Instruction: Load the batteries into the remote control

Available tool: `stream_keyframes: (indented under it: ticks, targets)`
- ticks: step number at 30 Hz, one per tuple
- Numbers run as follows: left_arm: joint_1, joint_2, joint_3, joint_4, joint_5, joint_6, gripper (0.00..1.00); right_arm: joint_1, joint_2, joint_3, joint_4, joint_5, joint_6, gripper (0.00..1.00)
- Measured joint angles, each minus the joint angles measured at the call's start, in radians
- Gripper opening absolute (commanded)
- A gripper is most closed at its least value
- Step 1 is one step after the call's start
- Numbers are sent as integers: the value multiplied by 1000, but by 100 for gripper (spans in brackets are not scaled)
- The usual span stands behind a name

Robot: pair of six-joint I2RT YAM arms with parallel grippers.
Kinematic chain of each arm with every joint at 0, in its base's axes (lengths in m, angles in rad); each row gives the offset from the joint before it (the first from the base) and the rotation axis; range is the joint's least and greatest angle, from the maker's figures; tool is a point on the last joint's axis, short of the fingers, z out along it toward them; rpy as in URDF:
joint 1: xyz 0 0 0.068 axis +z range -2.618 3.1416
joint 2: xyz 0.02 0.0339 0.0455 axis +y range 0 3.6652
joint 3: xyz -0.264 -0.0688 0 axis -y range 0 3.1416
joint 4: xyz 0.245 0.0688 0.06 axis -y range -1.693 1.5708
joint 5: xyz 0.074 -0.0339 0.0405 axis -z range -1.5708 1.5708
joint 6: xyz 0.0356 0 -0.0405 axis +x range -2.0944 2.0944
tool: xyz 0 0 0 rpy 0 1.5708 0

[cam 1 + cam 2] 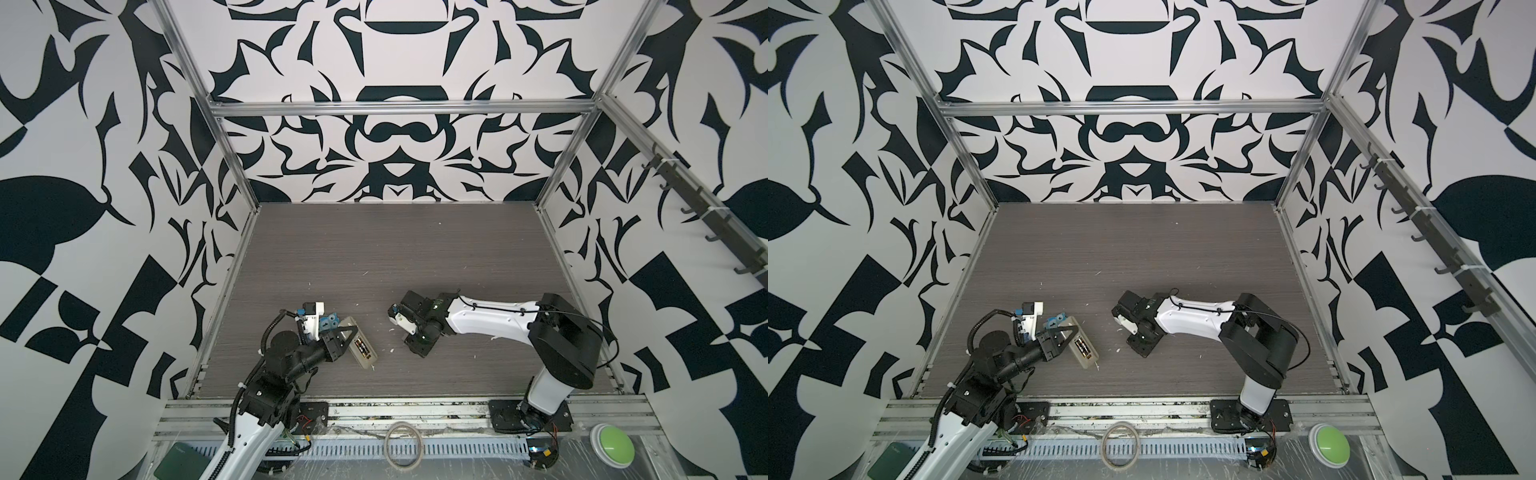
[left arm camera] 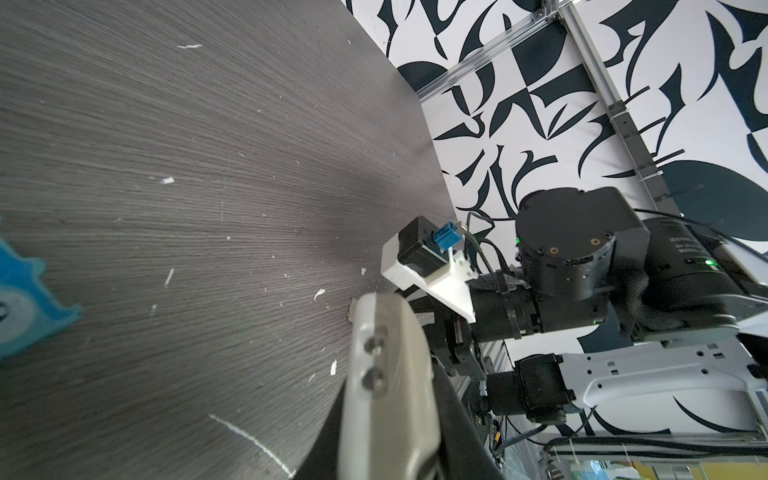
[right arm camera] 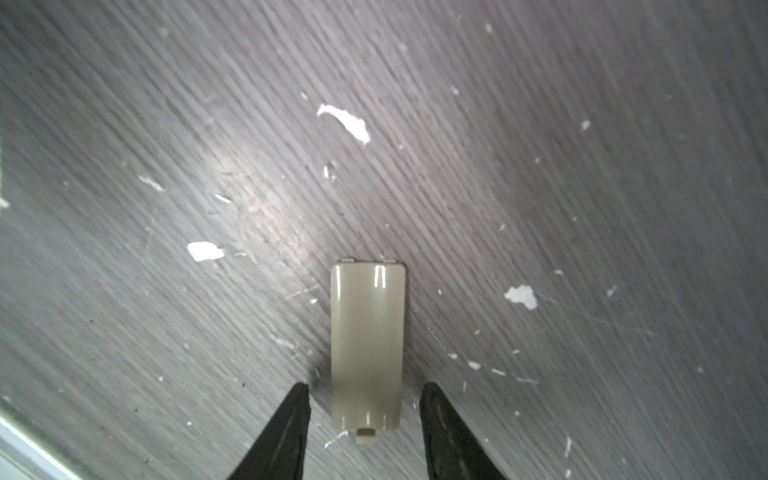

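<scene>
The batteries (image 1: 360, 347) are sitting inside the remote control (image 1: 369, 360), the left gripper (image 1: 347, 331) is squeezing it at the table's (image 1: 415, 249) left side, and the right gripper (image 3: 365, 387) is hanging open around the loose lid (image 3: 368, 332).

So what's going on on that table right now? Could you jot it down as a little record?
remote: held above the table, back up, battery bay open
batteries: inside the open bay; looks like two
lid: off, flat on the table, well apart from the remote
left pincer: shut on the remote
right pincer: open, a finger on each side of the lid, not touching it
toy: blue, beside the remote's far end
scraps: white bits scattered around
likely next: pick up the lid
</scene>
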Motion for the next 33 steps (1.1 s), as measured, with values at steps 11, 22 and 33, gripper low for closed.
stream_keyframes:
  ticks: [11, 22, 33]
  targets:
    - [0, -10, 1, -3, 0, 2, 0, 1, 0, 0, -5, 0, 7, 41]
    - [0, -28, 13, -40, -7, 3, 0, 2, 0, 0, -8, -1, 8, 32]
    - [0, -33, 13, -41, -38, -5, 0, 8, -12, 0, -4, -1, 8, 17]
